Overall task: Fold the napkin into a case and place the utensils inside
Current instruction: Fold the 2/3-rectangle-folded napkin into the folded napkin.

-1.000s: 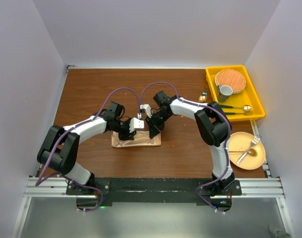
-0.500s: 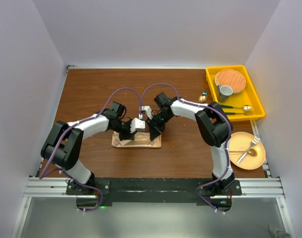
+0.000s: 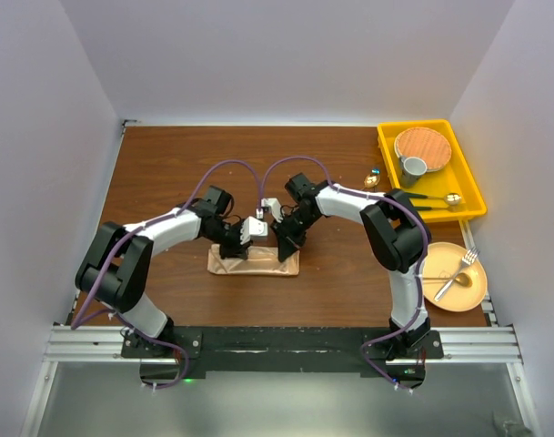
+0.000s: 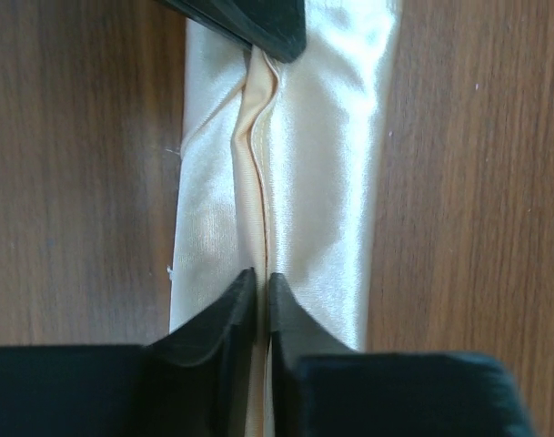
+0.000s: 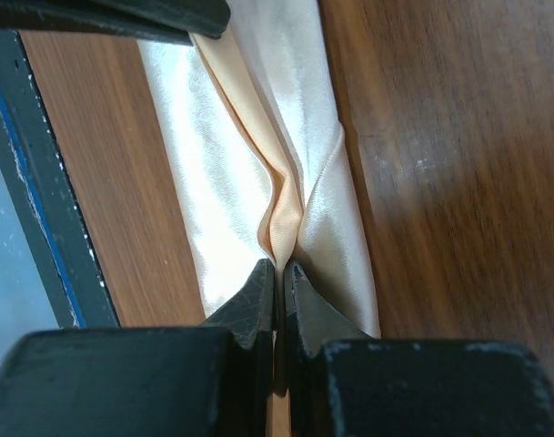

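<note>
The napkin point(image 3: 258, 266) lies as a narrow folded peach satin strip on the wooden table, near the front middle. Both grippers stand over it, left point(image 3: 237, 248) and right point(image 3: 283, 248). In the left wrist view my left gripper point(image 4: 261, 278) is shut on a raised ridge of the napkin point(image 4: 331, 182). In the right wrist view my right gripper point(image 5: 278, 269) pinches the same central fold of the napkin point(image 5: 213, 200). A silver fork point(image 3: 465, 259) and a gold spoon point(image 3: 449, 287) lie on a peach plate point(image 3: 477, 293) at the right.
A yellow tray point(image 3: 386, 159) at the back right holds a round wood-toned plate point(image 3: 422, 146), a grey cup point(image 3: 413, 168) and a dark-handled spoon point(image 3: 436, 198). A small gold piece point(image 3: 373, 180) lies beside the tray. White walls enclose the table.
My left gripper has closed on the napkin's central fold. The folded napkin has shifted slightly toward the front right with both grippers.
</note>
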Controlling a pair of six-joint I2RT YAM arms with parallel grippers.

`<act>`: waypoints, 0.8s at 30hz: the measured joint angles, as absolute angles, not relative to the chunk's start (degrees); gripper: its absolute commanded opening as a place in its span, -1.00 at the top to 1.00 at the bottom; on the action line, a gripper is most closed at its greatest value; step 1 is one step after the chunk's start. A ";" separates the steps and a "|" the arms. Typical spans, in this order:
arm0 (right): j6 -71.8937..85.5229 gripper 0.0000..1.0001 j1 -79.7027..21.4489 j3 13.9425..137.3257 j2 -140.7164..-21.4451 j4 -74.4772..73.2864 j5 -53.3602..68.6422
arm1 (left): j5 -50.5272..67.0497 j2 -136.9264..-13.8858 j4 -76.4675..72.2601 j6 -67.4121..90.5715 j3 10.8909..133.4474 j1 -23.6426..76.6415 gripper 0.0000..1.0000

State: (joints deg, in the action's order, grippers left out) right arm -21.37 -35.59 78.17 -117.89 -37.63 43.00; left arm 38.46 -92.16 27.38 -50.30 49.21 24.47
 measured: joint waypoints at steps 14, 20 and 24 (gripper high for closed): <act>-18.81 0.46 -35.57 79.18 -117.47 -40.32 45.54 | 39.18 -92.66 28.42 -52.34 49.91 24.47 1.00; -14.59 0.30 -35.20 84.44 -116.66 -42.00 49.15 | 39.18 -92.66 28.82 -54.24 49.15 24.47 1.00; -11.88 0.46 -34.81 86.48 -116.66 -41.10 49.56 | 39.18 -92.66 28.82 -55.16 48.95 24.47 1.00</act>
State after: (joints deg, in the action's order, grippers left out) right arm -11.88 -34.81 86.48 -116.66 -41.10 49.56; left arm 39.18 -92.66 28.82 -55.16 48.95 24.47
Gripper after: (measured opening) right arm 0.340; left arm 0.029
